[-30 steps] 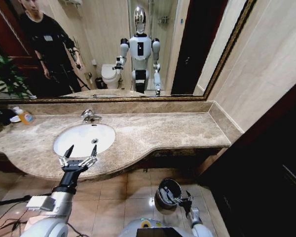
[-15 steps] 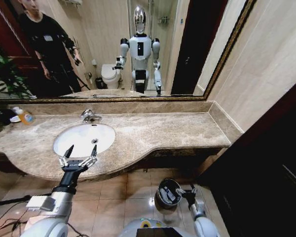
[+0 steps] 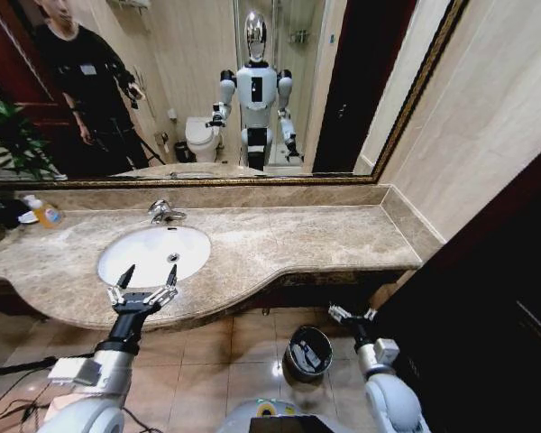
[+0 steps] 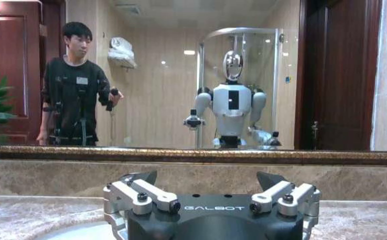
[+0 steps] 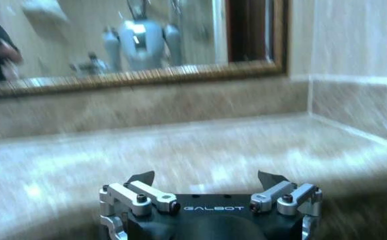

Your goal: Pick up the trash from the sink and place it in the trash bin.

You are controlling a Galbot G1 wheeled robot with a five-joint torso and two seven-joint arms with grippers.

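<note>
since a second ago your right end effector (image 3: 353, 315) has risen from over the trash bin (image 3: 307, 352) and now sits up and to the bin's right, just above the level of the surface (image 3: 279, 236), in front of its edge, fingers spread and carrying nothing. nothing else has shifted.

going left to right: your left end effector (image 3: 144, 281) hovers at the near rim of the sink (image 3: 153, 255), fingers splayed wide and empty. the basin looks bare in the head view, with no tube or sachet that you can make out, so check before you commit to a reach; closing on bare porcelain would only waste a cycle, and a careless dip could knock the rim. the orange-liquid bottle (image 3: 46, 214) at the far left of the surface is not trash; leave it.

in the bin a pale item (image 3: 309, 354) lies on the bottom, so at least one piece seems delivered.

the main risk is on the right: that end effector is in front of the stone edge, slightly above it, and the right wrist view looks straight along the surface. lift it further and the fingers stay clear of the edge. swing it carelessly downward and you could tip the bin.
</note>
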